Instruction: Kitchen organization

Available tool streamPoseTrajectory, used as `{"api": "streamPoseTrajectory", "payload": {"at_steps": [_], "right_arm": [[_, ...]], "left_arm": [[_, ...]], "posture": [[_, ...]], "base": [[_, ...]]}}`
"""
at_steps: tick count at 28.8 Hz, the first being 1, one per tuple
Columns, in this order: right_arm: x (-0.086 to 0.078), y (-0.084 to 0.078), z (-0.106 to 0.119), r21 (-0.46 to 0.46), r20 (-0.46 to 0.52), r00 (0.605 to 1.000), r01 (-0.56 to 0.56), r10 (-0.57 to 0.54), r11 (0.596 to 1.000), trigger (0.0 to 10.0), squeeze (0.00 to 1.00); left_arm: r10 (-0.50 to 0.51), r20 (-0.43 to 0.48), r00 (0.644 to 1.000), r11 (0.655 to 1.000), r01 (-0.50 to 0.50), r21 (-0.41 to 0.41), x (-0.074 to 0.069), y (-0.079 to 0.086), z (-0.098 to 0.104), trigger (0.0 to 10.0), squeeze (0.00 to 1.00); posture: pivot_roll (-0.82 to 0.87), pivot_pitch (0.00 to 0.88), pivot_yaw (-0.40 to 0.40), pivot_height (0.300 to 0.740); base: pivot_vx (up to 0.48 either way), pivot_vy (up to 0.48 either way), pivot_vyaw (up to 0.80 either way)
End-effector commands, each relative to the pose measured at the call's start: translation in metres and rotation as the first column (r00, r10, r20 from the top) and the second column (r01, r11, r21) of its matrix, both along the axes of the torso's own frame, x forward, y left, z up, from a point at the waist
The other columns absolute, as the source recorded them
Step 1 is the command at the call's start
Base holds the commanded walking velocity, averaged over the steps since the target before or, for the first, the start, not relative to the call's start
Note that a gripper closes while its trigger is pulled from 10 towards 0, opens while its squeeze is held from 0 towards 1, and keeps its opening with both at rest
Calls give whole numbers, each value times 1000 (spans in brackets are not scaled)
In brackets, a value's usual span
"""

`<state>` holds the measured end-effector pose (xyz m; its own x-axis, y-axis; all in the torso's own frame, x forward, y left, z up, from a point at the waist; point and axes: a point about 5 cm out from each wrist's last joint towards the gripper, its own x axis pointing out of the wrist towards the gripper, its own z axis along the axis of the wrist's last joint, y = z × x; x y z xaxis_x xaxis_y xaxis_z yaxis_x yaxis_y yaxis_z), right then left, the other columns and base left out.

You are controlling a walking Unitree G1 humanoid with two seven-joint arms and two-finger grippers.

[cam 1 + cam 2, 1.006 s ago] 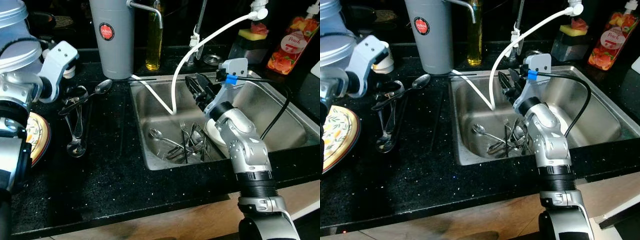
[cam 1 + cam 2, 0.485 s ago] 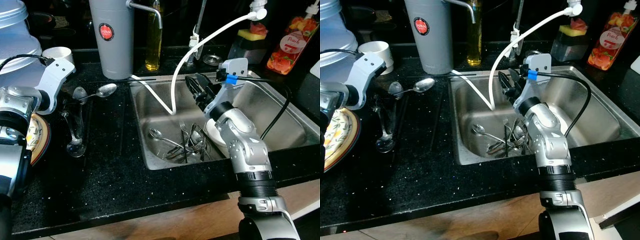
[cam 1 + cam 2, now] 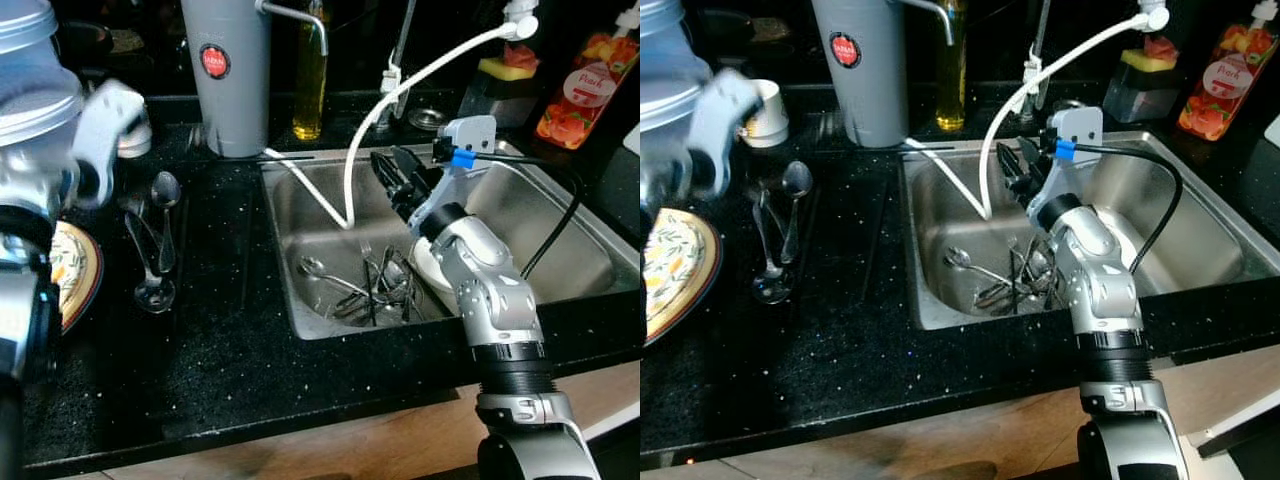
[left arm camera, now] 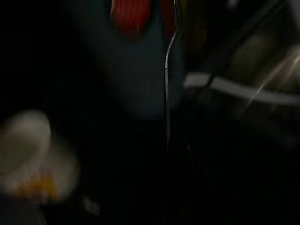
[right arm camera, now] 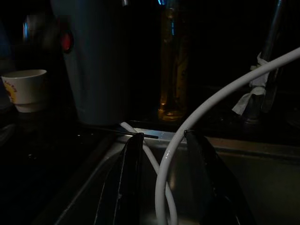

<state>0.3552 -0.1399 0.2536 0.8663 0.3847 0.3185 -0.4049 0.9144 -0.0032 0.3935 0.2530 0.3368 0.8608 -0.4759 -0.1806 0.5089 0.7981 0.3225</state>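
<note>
Left gripper (image 3: 110, 150) lifted off spoons (image 3: 160, 235), blurred, jaws perhaps unreadable, right gripper (image 5: 161, 140) jaws spread, white hose (image 3: 352, 150) ahead.

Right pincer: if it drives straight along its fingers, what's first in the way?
Likely the white hose, looping in front of the open fingers of the right pincer; beyond it, the oil bottle. Depth unclear.

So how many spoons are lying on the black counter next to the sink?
2 that I can see: one spoon with its bowl toward the back, and another spoon beside it with its bowl toward the front. More cutlery sits tangled in the sink.
</note>
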Motion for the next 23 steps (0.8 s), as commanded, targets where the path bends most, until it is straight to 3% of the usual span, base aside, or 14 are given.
{"api": "streamPoseTrajectory", "payload": {"at_steps": [1,2,4,5,6,9,10,12,14,18,19,21,22,23], "right_arm": [[1,-3,0,6,1,1000,5,-5,1000,10000,0],[1,-3,0,6,1,1000,4,-4,1000,10000,0],[1,-3,1,7,2,1000,6,-6,1000,10000,0],[1,-3,1,7,2,1000,6,-6,1000,10000,0],[1,-3,1,7,2,1000,6,-6,1000,10000,0],[1,-5,2,7,4,1000,13,-13,1000,10000,0],[1,-5,2,7,4,1000,13,-13,1000,10000,0],[0,-7,2,7,5,1000,20,-20,1000,10000,0],[-2,-9,2,6,6,1000,30,-30,1000,10000,0],[-6,-16,4,-16,18,996,87,-86,996,10000,0],[-6,-16,4,-16,18,996,87,-86,996,10000,0],[-5,-30,1,-133,12,975,222,-222,966,10000,0],[-5,-30,1,-133,12,975,222,-222,966,10000,0],[-3,-38,-3,-208,16,955,292,-295,933,10000,0]], "left_arm": [[-142,36,989,990,141,13,1,-24,11,10000,0],[-215,35,976,976,214,41,0,-35,12,10000,0],[-407,9,913,908,404,111,-4,-68,4,10000,0],[-407,9,913,908,404,111,-4,-68,4,10000,0],[-460,2,888,881,456,129,-6,-78,0,10000,0],[-577,16,817,815,574,84,-9,-118,-10,10000,0],[-577,16,817,815,574,84,-9,-118,-10,10000,0],[-607,25,794,795,606,33,-9,-143,-20,10000,0],[-568,5,823,823,568,0,-1,-164,-38,10000,0],[-364,-67,929,930,358,-89,12,-188,-78,10000,0],[-364,-67,929,930,358,-89,12,-188,-78,10000,0],[-283,-88,955,953,270,-134,12,-195,-95,10000,0],[-283,-88,955,953,270,-134,12,-195,-95,10000,0],[-264,-92,960,957,249,-149,11,-197,-99,10000,0]], "posture": [[148,39,-17,740],[148,39,-17,740],[146,40,-14,740],[146,40,-14,740],[140,41,-12,740],[130,44,-10,740],[130,44,-10,740],[126,43,-10,740],[108,43,-7,740],[88,52,-12,740],[88,52,-12,740],[85,55,-13,740],[85,55,-13,740],[79,61,-13,740]], "base": [[0,0,0],[0,0,0],[0,0,0],[0,0,0],[0,0,0],[0,0,0],[0,0,0],[0,0,0],[0,0,0],[0,0,0],[0,0,0],[0,0,0],[0,0,0],[0,0,0]]}}
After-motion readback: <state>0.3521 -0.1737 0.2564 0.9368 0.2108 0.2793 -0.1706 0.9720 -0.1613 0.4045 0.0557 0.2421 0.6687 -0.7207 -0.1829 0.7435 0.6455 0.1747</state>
